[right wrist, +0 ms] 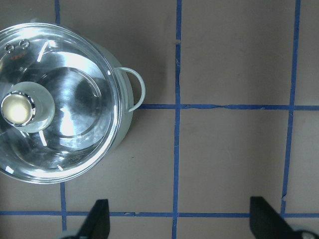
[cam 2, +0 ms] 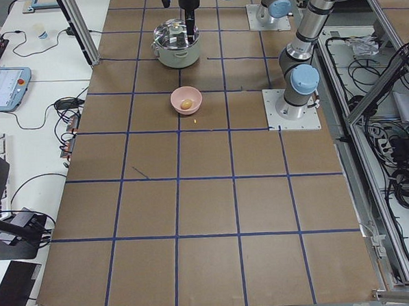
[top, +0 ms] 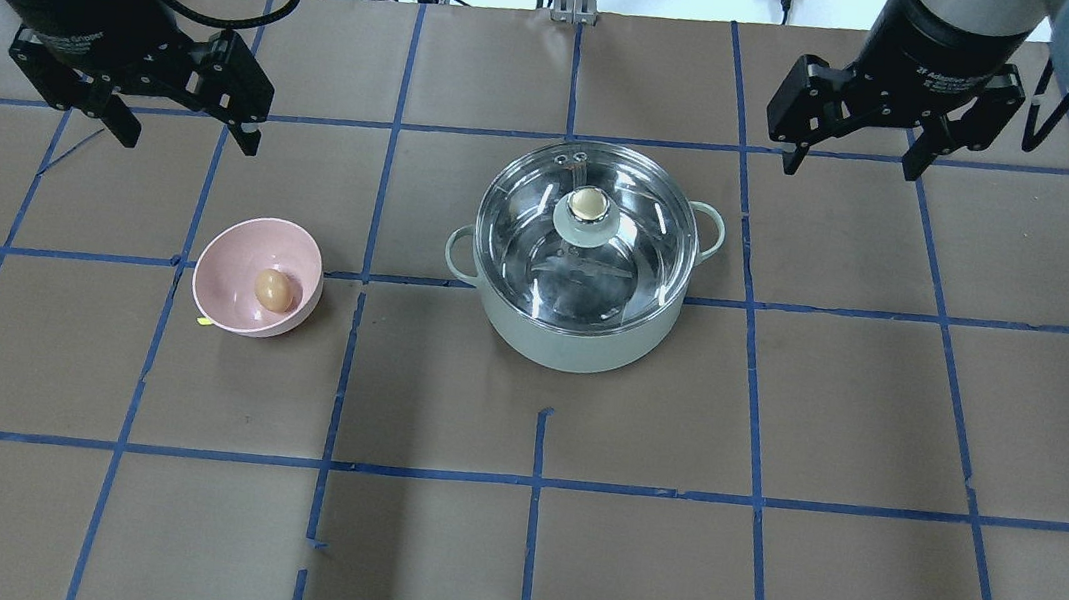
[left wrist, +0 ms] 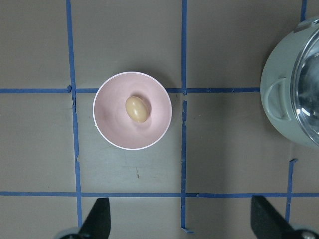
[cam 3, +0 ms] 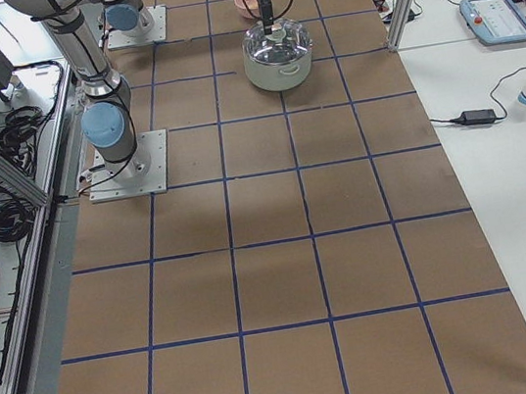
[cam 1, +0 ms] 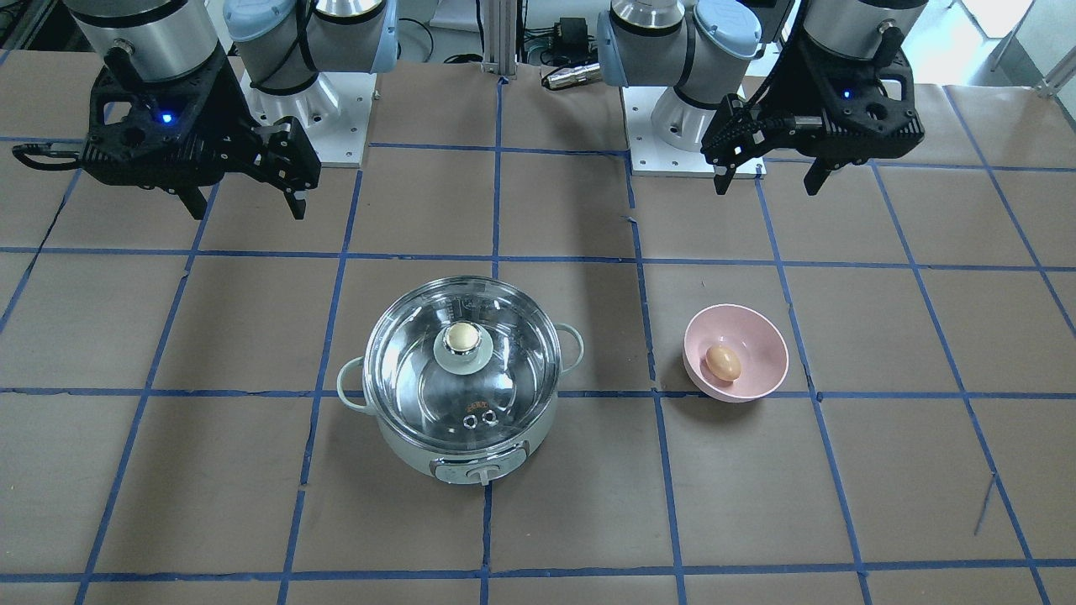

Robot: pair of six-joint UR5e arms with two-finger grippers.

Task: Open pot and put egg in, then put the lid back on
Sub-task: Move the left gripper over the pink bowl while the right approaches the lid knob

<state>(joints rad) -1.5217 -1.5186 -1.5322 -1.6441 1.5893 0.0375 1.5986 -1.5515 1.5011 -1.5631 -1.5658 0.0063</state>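
The mint-green pot [top: 580,340] stands mid-table with the clear glass lid [top: 636,251] seated on it, cream knob [top: 588,206] at its centre. The brown egg [top: 273,290] lies in a pink bowl [top: 233,251] to the pot's left. My left gripper [top: 190,143] hangs open above the table behind the bowl; its wrist view looks down on the egg [left wrist: 137,108]. My right gripper [top: 851,170] hangs open behind and to the right of the pot, the lid [right wrist: 75,99] at the left of its wrist view. Neither gripper touches anything.
Brown paper with a blue tape grid [top: 534,481] covers the table. The arms' base plates [cam 1: 689,160] sit at the robot's edge. Beside the table's edge opposite the arms, a bench holds a tablet [cam 2: 5,88] and cables.
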